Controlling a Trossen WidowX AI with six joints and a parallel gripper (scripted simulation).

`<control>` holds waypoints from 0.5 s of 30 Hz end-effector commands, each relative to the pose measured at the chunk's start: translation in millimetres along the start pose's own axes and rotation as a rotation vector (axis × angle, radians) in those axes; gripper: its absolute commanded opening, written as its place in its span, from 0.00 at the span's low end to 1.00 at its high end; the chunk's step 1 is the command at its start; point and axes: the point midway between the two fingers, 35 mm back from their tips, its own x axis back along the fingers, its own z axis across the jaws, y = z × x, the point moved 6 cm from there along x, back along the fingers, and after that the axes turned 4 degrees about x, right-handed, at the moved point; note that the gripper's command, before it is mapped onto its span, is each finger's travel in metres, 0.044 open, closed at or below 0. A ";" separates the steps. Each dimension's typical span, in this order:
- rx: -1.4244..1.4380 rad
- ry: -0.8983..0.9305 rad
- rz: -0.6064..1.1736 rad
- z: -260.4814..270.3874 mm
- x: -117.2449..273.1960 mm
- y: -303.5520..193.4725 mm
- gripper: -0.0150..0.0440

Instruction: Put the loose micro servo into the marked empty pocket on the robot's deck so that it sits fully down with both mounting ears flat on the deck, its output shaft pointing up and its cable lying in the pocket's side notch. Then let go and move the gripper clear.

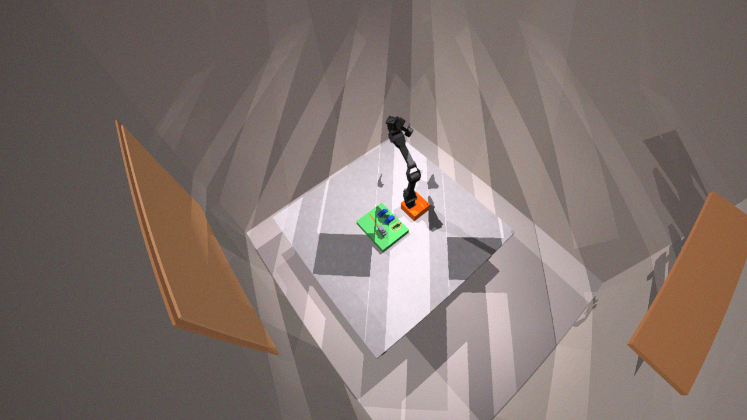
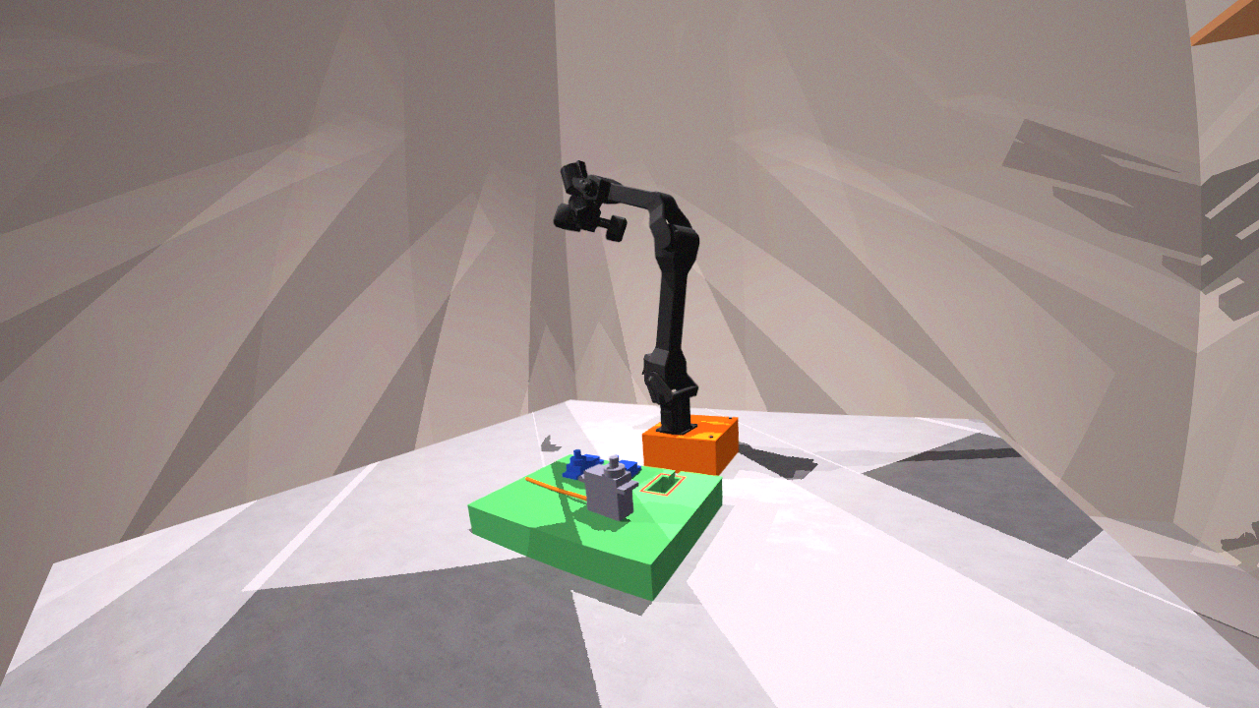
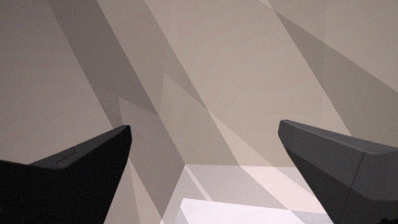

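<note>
The loose micro servo (image 1: 382,231) (image 2: 607,495) is grey and stands upright on top of the green deck (image 1: 391,241) (image 2: 660,528), its output shaft pointing up. Its orange cable (image 1: 373,221) (image 2: 554,489) stretches over the deck, away to the left in the exterior view. The marked pocket (image 2: 655,493) is empty, outlined in orange, near the deck edge on the arm base's side. My gripper (image 3: 207,129) (image 2: 591,225) is open with nothing between its fingers. It is high above and behind the deck, far from the servo. The wrist view shows neither servo nor deck.
Two blue servos (image 1: 383,213) (image 1: 388,220) sit in the deck beside the marked pocket; the grey servo partly hides one in the exterior view. The arm stands on an orange base block (image 1: 415,212) (image 2: 673,450) close behind the deck. Orange-brown panels (image 1: 193,250) (image 1: 689,292) stand far out at both sides.
</note>
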 end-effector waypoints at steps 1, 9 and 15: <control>0.090 0.063 0.049 13.3 5.5 -16.6 1.00; 0.282 0.208 0.136 40.8 24.1 -49.0 1.00; 0.411 0.315 0.182 56.8 41.8 -70.8 1.00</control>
